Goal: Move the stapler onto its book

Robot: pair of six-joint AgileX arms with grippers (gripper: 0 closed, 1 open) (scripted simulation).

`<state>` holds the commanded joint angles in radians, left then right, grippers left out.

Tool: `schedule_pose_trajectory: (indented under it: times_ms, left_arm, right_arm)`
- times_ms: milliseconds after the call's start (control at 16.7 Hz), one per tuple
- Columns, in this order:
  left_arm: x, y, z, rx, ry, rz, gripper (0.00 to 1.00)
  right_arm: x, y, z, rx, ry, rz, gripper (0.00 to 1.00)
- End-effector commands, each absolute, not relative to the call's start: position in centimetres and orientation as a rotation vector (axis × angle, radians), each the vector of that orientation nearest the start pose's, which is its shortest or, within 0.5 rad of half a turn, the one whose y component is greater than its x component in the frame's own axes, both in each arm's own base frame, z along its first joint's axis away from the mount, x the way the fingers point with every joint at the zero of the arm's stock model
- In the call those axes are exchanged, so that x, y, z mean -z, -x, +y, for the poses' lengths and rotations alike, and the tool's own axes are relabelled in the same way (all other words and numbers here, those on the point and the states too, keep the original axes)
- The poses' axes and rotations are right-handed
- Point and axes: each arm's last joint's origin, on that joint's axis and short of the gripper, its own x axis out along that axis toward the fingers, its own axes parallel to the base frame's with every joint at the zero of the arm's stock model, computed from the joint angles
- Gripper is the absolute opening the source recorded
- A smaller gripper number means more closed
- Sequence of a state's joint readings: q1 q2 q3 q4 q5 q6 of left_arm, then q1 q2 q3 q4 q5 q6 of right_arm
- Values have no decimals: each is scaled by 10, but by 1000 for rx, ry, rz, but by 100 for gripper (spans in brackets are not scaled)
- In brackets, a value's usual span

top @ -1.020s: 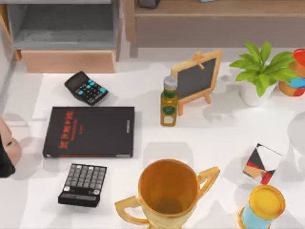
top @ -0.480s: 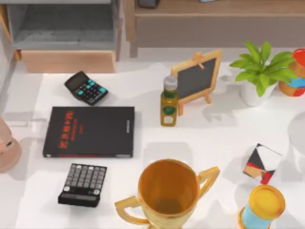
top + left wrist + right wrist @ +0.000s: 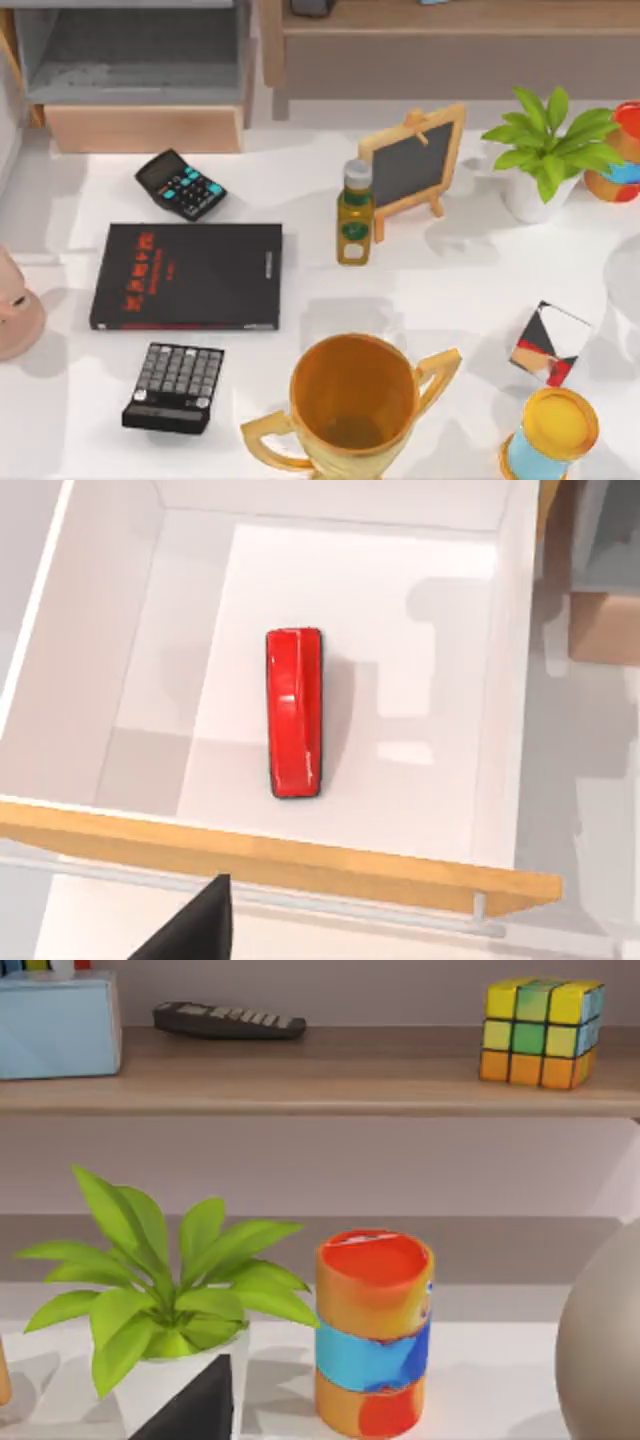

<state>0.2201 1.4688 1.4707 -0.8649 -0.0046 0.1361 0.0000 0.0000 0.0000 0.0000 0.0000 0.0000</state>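
1. Red stapler [image 3: 295,712] lies flat in an open white drawer [image 3: 500,680], mid-floor, w/ room around it to grab.
2. Left gripper is above it; can't tell its state.
3. Black book [image 3: 190,275] waits near the table's left edge, cover bare.

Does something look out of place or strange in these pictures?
Nothing is spilled or damaged. One mismatch: the stapler lies alone in an open white drawer, seen from the left wrist, while the book it belongs on lies flat on the table with nothing on its cover.
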Motion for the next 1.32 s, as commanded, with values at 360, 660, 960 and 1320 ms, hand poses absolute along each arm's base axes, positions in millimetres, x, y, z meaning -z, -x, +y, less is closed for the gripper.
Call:
schedule_pose_trajectory:
  times_ms: [360, 660, 960, 1320]
  left_arm:
    - [-302, -411, 128, -168, 39, 1186, 100]
    - [-233, -464, 161, -159, 96, 1377, 100]
    - [-190, -484, 170, -143, 121, 1462, 100]
    - [-185, -486, 170, -139, 122, 1468, 100]
  right_arm:
    - [-160, -106, -1, 0, 0, 0, 100]
    - [-160, -106, -1, 0, 0, 0, 100]
    - [-160, -106, -1, 0, 0, 0, 100]
    - [-160, -106, -1, 0, 0, 0, 100]
